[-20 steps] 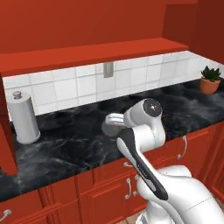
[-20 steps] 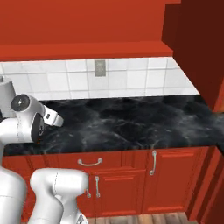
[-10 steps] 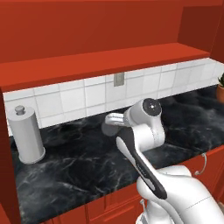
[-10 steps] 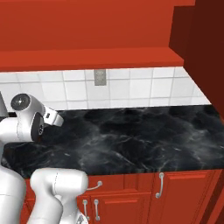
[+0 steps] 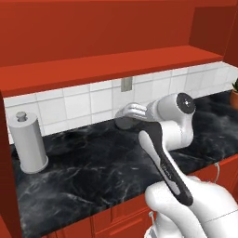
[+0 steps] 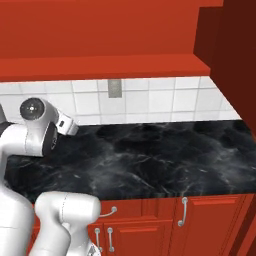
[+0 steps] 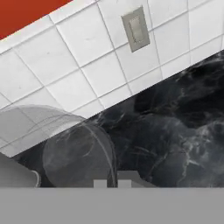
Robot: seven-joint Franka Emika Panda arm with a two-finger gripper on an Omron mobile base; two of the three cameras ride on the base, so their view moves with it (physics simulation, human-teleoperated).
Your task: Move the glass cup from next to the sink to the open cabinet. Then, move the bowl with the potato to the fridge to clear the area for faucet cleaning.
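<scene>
Whole scene shifted since earlier pictures: base driving, not things moving. Glass cup [image 7: 65, 144] sits right at fingers, between them, apparently carried by gripper [image 5: 126, 113]. Grip not clearly visible; cabinet delivery probably underway.

- Black marble countertop [image 5: 83, 172] spanning the scene, white veining.
- White tile backsplash [image 6: 165, 102] behind it; grey wall outlet [image 5: 126, 84] set in the tiles, also seen at [image 7: 136, 29].
- Paper towel roll [image 5: 27, 145] upright on a stand, at the counter's left end, near the backsplash.
- Potted plant [image 5: 234, 95] at the far right edge, partly cut off.
- Red upper cabinets [image 6: 100, 35] above; red lower cabinet doors [image 6: 210, 225] with silver handles [image 6: 183, 211].
</scene>
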